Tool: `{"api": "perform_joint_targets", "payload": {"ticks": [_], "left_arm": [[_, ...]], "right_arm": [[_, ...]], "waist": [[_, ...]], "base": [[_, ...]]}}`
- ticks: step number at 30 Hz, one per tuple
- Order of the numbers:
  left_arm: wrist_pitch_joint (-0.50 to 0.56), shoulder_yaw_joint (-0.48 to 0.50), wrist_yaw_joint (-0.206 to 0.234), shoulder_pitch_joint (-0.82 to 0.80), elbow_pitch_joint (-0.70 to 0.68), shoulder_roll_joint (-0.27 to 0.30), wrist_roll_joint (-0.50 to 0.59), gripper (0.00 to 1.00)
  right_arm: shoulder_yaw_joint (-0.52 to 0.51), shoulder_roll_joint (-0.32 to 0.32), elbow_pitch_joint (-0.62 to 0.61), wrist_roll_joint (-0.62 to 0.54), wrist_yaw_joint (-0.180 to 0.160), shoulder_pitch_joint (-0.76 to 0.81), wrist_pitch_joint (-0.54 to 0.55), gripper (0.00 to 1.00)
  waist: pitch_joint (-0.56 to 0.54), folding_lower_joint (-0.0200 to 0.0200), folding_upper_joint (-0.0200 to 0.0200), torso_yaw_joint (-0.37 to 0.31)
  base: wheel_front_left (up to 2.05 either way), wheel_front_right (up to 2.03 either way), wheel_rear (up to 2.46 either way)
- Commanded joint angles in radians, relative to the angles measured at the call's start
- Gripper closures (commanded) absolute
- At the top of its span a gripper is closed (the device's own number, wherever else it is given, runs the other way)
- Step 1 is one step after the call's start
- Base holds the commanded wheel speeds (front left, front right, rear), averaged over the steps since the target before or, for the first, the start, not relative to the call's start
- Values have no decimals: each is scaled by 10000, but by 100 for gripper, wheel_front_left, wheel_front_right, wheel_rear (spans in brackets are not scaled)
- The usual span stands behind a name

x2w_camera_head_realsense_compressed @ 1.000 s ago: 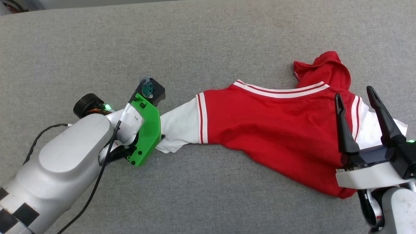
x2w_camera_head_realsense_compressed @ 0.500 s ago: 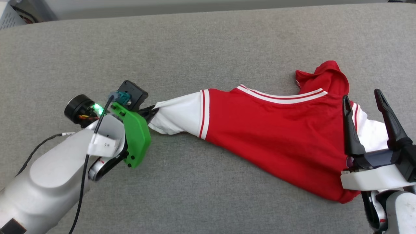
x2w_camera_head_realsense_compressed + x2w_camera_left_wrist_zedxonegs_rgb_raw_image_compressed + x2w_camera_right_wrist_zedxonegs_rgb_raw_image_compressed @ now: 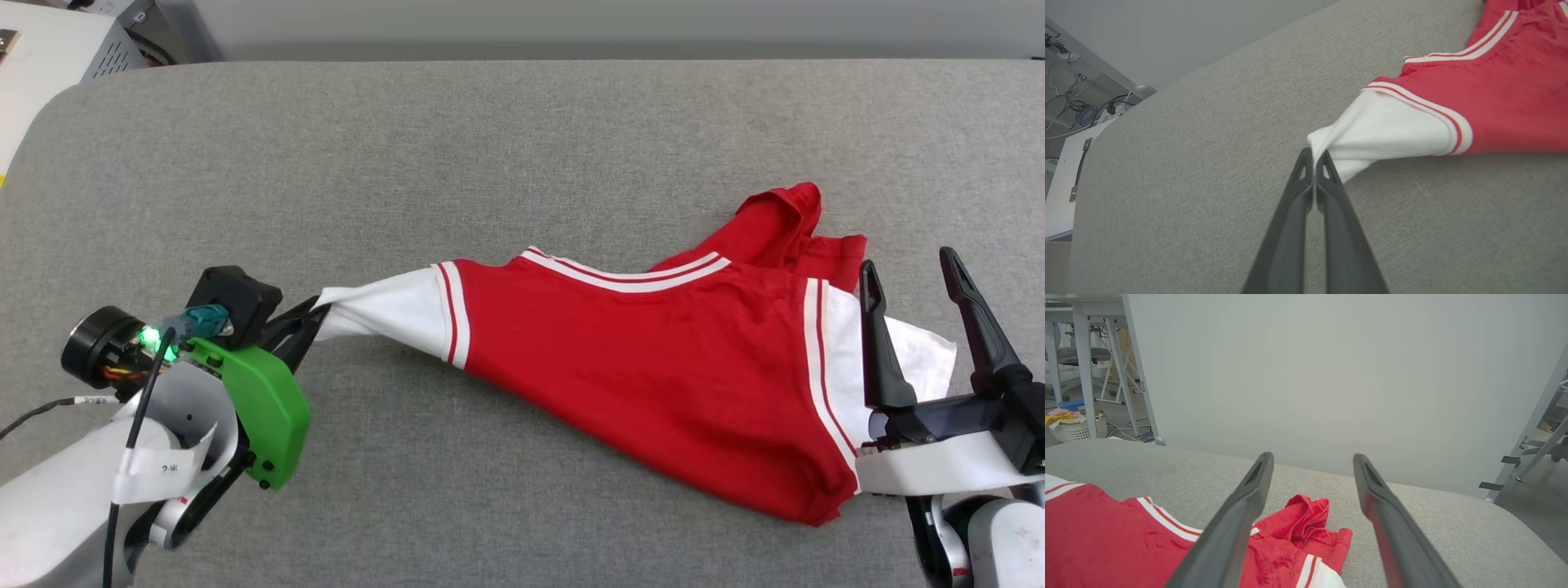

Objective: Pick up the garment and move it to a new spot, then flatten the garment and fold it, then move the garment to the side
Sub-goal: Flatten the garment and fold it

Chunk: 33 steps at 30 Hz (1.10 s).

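Across the middle of the head view, the bright red thin-fabric T-shirt with white sleeves lies stretched on the grey fabric-covered desk. At lower left, the left gripper pinches 1 sleeve's edge in its jaws. At lower right, the right gripper holds its jaws spread and empty above the other sleeve.

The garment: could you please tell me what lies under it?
The garment lies on the grey cushion; anything else beneath the cloth is covered and cannot be seen.

Garment on surface (right of centre).
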Motion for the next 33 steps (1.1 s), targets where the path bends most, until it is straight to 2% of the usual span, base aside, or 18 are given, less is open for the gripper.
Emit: {"api": "perform_joint_targets", "payload": {"ticks": [1,5,10,12,15,21,28,29,30,31,33], "left_arm": [[45,110,153,85,-112,125,-93,100],[89,307,195,-247,-125,171,-59,100],[84,533,-30,-939,731,-256,-67,100],[106,508,-234,-1244,1376,-378,70,100],[57,650,-589,-1537,2603,-800,-266,100],[152,540,-1304,-1723,5158,-1301,-585,100],[18,342,-2022,-1619,6985,-1892,-816,100],[-56,349,-2072,-1654,7105,-1971,-819,94],[-178,337,-2118,-1728,7219,-2039,-754,3],[-316,334,-2127,-1812,7284,-2066,-666,0],[-608,361,-2133,-2022,7325,-2086,-495,0]], "right_arm": [[26,-16,-74,-30,-6,-14,-91,0],[36,-20,-109,-48,-6,-176,-91,0],[6,-48,-129,-58,-6,-481,-91,0],[15,-48,-133,-68,-6,-612,-91,0],[-9,-36,-125,-78,-6,-786,-91,0],[-22,20,-74,-102,-6,-1001,-91,0],[-150,60,6,-164,-6,-949,-91,0],[-172,63,14,-174,-6,-929,-91,0],[-183,66,20,-181,-6,-910,-91,0],[-183,67,20,-184,-6,-898,-91,0],[-193,68,21,-196,-6,-864,-91,0]], "waist": [[100,0,0,-76],[385,0,0,-303],[896,0,0,-649],[1116,0,0,-811],[1395,0,0,-1011],[1687,0,0,-1336],[1578,0,0,-1297],[1535,0,0,-1250],[1476,0,0,-1197],[1432,0,0,-1161],[1302,0,0,-1070]], "base": [[0,0,0],[0,0,0],[0,0,0],[0,0,0],[0,0,0],[0,0,0],[0,0,0],[0,0,0],[0,0,0],[0,0,0],[0,0,0]]}}
